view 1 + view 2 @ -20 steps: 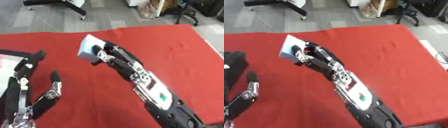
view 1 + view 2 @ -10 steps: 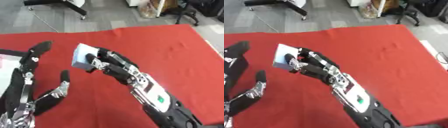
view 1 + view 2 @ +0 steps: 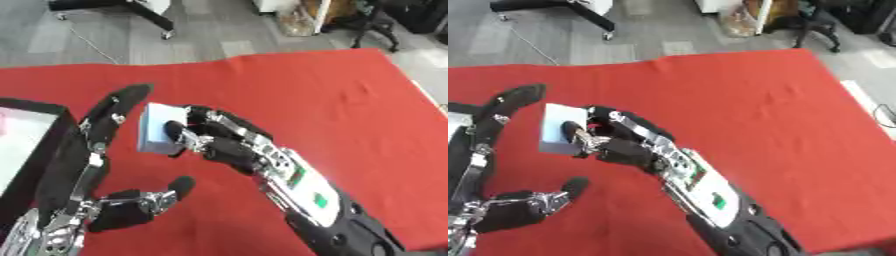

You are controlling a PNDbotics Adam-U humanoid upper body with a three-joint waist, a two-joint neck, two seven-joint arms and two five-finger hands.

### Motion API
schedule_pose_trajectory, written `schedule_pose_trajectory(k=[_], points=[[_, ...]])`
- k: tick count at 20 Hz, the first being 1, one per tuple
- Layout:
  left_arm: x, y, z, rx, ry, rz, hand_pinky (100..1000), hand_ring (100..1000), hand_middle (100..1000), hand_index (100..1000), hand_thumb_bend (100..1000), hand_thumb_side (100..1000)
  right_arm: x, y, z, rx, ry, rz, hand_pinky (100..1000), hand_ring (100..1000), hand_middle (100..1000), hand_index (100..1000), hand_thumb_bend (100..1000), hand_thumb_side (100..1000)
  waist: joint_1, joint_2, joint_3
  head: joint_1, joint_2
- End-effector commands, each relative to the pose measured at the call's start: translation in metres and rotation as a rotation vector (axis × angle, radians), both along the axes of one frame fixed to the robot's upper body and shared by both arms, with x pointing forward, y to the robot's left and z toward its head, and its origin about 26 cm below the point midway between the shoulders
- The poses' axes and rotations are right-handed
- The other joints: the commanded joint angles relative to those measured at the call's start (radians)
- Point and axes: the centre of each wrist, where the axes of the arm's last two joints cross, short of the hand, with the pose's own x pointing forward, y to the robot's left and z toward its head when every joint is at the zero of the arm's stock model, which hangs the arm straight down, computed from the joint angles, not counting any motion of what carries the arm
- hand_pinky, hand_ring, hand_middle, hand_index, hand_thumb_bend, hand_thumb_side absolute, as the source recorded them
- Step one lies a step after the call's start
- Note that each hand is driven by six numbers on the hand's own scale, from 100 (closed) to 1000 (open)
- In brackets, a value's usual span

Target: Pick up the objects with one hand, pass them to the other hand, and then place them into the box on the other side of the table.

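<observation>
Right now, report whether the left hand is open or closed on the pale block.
Open: the left hand has straight fingers spread beside the pale block, which the right hand pinches.

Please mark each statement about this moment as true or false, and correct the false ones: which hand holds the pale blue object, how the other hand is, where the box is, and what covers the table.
1. The right hand holds the pale blue object. True.
2. The left hand is closed around the pale blue object. False: its fingers are straight and spread, next to the object; whether they touch it cannot be seen.
3. The box is at the table's right edge. False: its dark wall shows at the left edge of the left eye view.
4. The table is covered with a red cloth. True.
5. The pale blue object lies flat on the cloth. False: it is held up in the right hand.
</observation>
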Motion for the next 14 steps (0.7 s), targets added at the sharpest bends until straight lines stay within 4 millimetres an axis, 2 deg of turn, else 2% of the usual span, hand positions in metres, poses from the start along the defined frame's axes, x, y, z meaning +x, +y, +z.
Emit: schedule_pose_trajectory(k=[1, 14], points=[[-0.0003, -0.003, 0.0053, 0.022, -0.024, -0.012, 855, 843, 851, 982, 515, 288, -0.0005, -0.0016, 0.0073, -0.016, -0.033, 0.015, 627, 560, 322, 357, 100, 509, -0.006, 0.0, -0.001, -0.001, -0.001], [0.0014, -0.0038, 0.0019, 0.009, 0.002, 0.029, 848, 830, 834, 973, 349, 333, -0.0016, -0.0059, 0.0055, -0.081, -0.098, 0.096, 613, 553, 309, 342, 100, 457, -0.006, 0.0, -0.001, 0.002, -0.002]])
